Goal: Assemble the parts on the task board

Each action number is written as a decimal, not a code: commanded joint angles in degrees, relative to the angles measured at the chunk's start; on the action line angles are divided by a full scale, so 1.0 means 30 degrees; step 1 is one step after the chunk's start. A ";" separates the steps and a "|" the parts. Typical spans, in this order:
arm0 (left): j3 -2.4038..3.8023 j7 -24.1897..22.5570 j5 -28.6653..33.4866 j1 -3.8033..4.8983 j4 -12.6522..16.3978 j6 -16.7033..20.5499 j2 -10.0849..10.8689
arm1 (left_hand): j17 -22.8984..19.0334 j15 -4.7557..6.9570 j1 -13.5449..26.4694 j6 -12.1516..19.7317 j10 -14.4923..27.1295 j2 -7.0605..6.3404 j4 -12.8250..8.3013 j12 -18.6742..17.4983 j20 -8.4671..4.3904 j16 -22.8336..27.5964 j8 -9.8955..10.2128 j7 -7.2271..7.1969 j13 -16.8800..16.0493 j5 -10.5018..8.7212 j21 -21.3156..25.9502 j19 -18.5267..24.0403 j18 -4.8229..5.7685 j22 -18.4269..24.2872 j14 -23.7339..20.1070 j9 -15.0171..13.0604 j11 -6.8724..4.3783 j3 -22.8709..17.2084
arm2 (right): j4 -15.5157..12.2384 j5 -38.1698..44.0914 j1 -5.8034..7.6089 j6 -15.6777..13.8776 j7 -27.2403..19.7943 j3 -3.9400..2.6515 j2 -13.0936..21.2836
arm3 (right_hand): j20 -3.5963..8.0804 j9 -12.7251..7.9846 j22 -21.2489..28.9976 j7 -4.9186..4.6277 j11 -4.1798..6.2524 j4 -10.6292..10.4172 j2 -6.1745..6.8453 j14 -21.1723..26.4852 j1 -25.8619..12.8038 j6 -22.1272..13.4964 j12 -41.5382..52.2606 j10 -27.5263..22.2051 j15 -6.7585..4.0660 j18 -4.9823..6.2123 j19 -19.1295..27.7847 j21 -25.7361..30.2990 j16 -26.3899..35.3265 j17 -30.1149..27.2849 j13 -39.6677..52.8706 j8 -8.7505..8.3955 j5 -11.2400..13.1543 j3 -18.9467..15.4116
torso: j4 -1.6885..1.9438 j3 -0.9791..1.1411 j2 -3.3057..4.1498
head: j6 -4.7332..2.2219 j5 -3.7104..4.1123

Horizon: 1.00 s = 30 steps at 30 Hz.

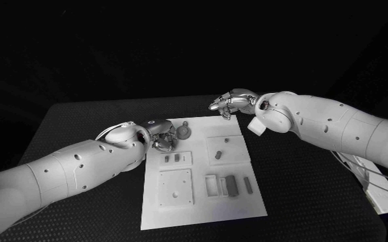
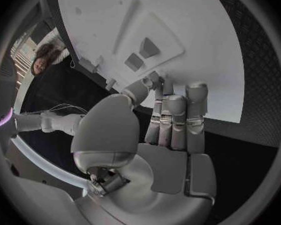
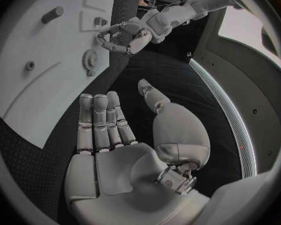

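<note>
While both white arms reach in over the black bench (image 1: 89, 119), the task board (image 1: 202, 197) lies flat in the middle of it, a long white plate running away from the robot. The left hand (image 1: 158, 134) sits at the board's left edge, near its far end, with its fingers curled downward; from the left wrist view the fingers (image 2: 175, 116) lie side by side, pointing at the board's edge, the thumb bent across toward them, and I cannot see anything held between them. The right hand (image 1: 231, 103) hovers just past the far right corner of the board, fingers bent in a loose claw; seen from its own wrist the palm is bare and the fingers (image 3: 100, 120) are straight and close together, with the thumb standing apart, so it grips nothing.

On the board, a round gear-like part (image 1: 185, 133) lies near the far end, just beside the left hand (touching or not, I cannot tell). A small dark peg (image 1: 218, 154) lies in a square recess right of the middle, and two small parts (image 1: 171, 157) sit in a raised plate on the left side. Nearer the robot, a square plate with small holes (image 1: 175, 187) sits on the left, and two white open trays, a grey block and a grey bar lie in a row on the right side of the board
</note>
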<state>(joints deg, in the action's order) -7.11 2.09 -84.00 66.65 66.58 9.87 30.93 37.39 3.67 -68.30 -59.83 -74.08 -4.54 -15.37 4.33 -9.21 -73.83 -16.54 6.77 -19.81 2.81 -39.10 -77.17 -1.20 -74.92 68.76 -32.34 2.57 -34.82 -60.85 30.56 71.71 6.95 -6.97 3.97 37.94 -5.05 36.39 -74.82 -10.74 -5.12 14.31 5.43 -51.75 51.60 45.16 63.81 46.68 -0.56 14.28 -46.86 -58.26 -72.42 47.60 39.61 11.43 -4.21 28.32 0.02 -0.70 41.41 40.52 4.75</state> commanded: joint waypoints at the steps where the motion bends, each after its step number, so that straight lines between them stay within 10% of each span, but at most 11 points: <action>1: -0.0099 0.0012 0.0214 -0.0151 0.0034 -0.0408 -0.0034 | -0.0035 -0.0059 0.0209 0.0693 0.0267 -0.0300 -0.0017 -0.0131 0.0004 -0.0044 0.0401 0.0081 -0.0058 0.0045 -0.0039 0.0158 -0.2852 -0.0366 -0.0145 0.0275 0.0131 0.0015 | -0.0010 0.0060 -0.0013 0.0294 -0.0209 -0.0006 -0.0018 | 0.0011 -0.0027 0.0001 -0.0191 0.0012 0.0029 -0.0205 0.0122 -0.0035 -0.0001 0.0118 -0.0144 -0.0063 0.0239 -0.0136 0.0105 -0.0095 -0.0027 -0.0019 -0.0034 0.0109 -0.0020 | 0.0005 0.0011 0.0001 | -0.0031 -0.0003; 30: -0.0095 0.0201 0.0430 -0.0155 0.0003 -0.0170 -0.0010 | -0.0131 -0.0119 0.0158 0.3357 0.0533 -0.0762 -0.0040 -0.0043 0.0105 -0.0104 0.1614 0.0026 -0.0499 0.0043 -0.0017 0.0196 -0.2945 -0.0356 -0.0256 0.0997 0.0189 0.0177 | 0.0038 0.0058 -0.0024 0.0358 -0.0209 -0.0006 -0.0035 | 0.0011 -0.0028 0.0000 -0.0191 0.0012 0.0032 -0.0211 0.0126 -0.0031 0.0000 0.0119 -0.0146 -0.0062 0.0239 -0.0134 0.0110 -0.0094 -0.0031 -0.0023 -0.0032 0.0107 -0.0016 | -0.0005 0.0001 -0.0001 | 0.0062 -0.0019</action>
<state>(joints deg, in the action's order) -7.41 2.85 -83.19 66.22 66.50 9.52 31.05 37.05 3.27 -67.84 -50.03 -72.68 -6.33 -15.52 4.16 -8.99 -73.83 -11.80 6.93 -21.26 2.87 -39.10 -76.98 -1.35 -74.91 68.36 -29.40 3.16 -34.67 -60.72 30.56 71.68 7.05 -6.97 3.97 37.89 -5.05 36.39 -74.82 -11.01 -5.12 14.31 5.43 -51.62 51.60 45.15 63.81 46.68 -0.68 14.28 -46.86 -58.25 -72.42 47.60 39.62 11.44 -4.21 28.32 -0.01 -0.68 41.42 40.72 4.69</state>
